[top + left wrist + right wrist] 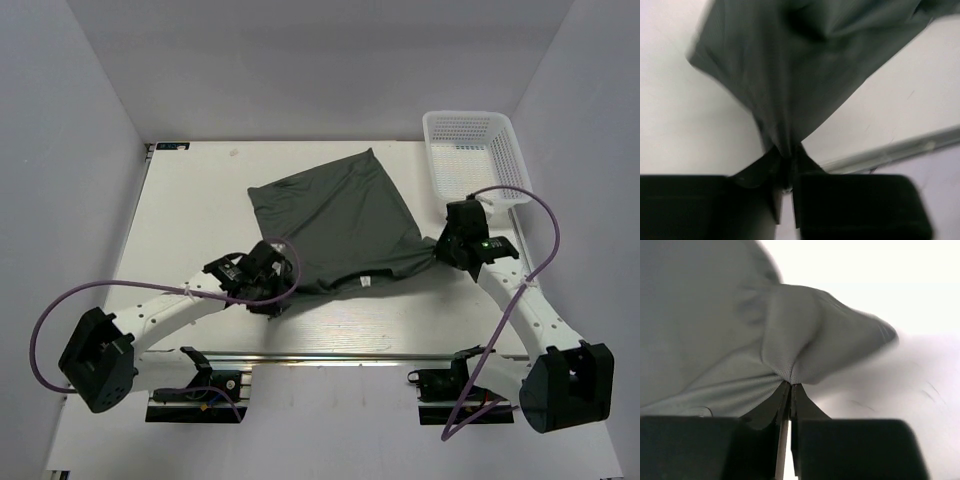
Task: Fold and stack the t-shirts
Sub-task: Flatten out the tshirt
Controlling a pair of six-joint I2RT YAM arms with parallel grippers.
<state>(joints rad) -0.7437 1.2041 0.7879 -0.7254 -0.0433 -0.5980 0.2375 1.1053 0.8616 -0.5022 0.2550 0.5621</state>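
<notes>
A dark grey-green, short-sleeved t-shirt of plain soft cloth is seen lying on the white flat table, roughly at its middle. Its body is spread toward the far side, and its collar edge is turned toward the arms. A small light neck tag is seen at that near edge.

The near-left corner of the cloth is gripped by the left gripper. In the left wrist view the t-shirt is drawn down into a narrow bunch, and that bunch is pinched by the left gripper, between black fingers that are nearly pressed together (the picture is somewhat blurred).

The right side of the garment is gathered to a point and held by the right gripper. In the right wrist view a fold of the t-shirt is clamped at the very tips of the right gripper, whose jaws are closed to a thin slit. The cloth is pulled into creases that run toward that pinch.

A white plastic mesh basket is placed at the far right corner of the table, just beyond the right gripper and apart from the t-shirt.
</notes>
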